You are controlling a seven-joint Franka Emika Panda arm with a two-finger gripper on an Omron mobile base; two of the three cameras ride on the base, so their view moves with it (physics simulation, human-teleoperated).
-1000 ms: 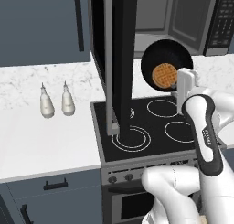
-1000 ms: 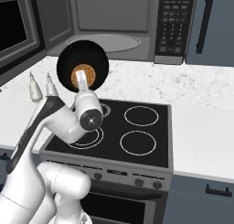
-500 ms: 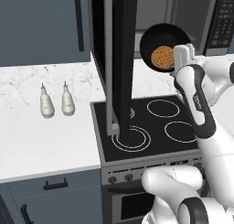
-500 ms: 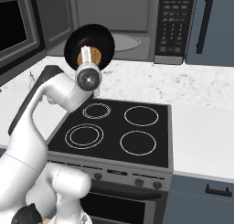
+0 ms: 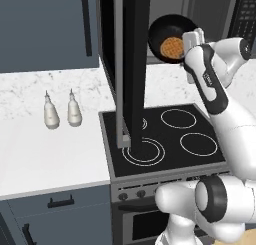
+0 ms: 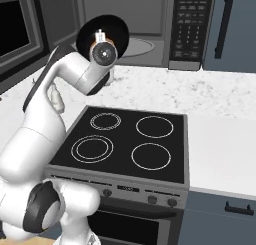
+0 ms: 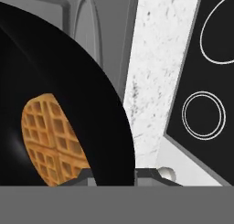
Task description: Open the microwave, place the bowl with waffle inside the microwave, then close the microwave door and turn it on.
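Bowl (image 5: 172,38) and waffle (image 5: 172,47) are held high above the stove (image 5: 165,139), carried at the rim by the tool (image 5: 192,39), which is closed on the bowl's edge. In the hand view the waffle (image 7: 52,141) is seen lying inside the black bowl (image 7: 59,95), with the grey cavity beyond it. The bowl is tipped toward the left base camera, so the waffle's face is shown; it is judged to be at risk of sliding if the tilt is increased.

The microwave (image 6: 150,24) is mounted over the back of the table (image 6: 200,96), and its door (image 5: 132,64) is swung fully open, seen edge-on in the left base view. The step in hand is judged to be the carry into the cavity. To do it well, the bowl should be levelled first, kept clear of the open door's edge, moved in slowly and straight, and set flat on the cavity floor before the grip is released.

Two bottles (image 5: 62,111) are stood on the table well to the left, out of the path.
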